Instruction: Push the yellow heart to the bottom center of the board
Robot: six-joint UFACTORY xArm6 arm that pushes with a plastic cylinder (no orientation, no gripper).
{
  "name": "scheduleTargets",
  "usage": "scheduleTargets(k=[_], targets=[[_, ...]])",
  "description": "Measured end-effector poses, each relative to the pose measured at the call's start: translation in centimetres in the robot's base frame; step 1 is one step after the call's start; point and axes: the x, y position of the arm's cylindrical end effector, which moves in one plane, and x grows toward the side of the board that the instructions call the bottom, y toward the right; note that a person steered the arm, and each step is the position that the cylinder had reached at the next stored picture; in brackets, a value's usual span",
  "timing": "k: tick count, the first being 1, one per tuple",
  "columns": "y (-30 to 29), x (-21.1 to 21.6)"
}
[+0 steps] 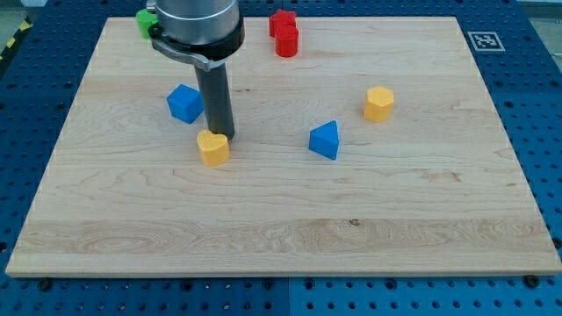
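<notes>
The yellow heart point(212, 147) lies left of the board's middle. My tip point(221, 136) stands right behind it, at its upper right edge, touching or nearly touching it. The dark rod rises from there to the arm's grey end at the view's top. A blue cube point(185, 103) sits just left of the rod, above and left of the heart.
A blue triangular block point(324, 140) lies right of the heart. A yellow hexagonal block point(379, 104) lies further right. A red star point(282, 21) and a red cylinder point(287, 41) sit at the top centre. A green block point(144, 20) shows partly behind the arm. The wooden board point(281, 237) lies on a blue perforated table.
</notes>
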Motion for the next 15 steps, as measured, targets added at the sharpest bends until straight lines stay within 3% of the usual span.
scheduleTargets(k=[6,8,10,11,15], targets=[[-0.2,-2.2],[-3.9,-3.1],[-4.1,1.1],[-3.3,2.9],[8.0,3.4]])
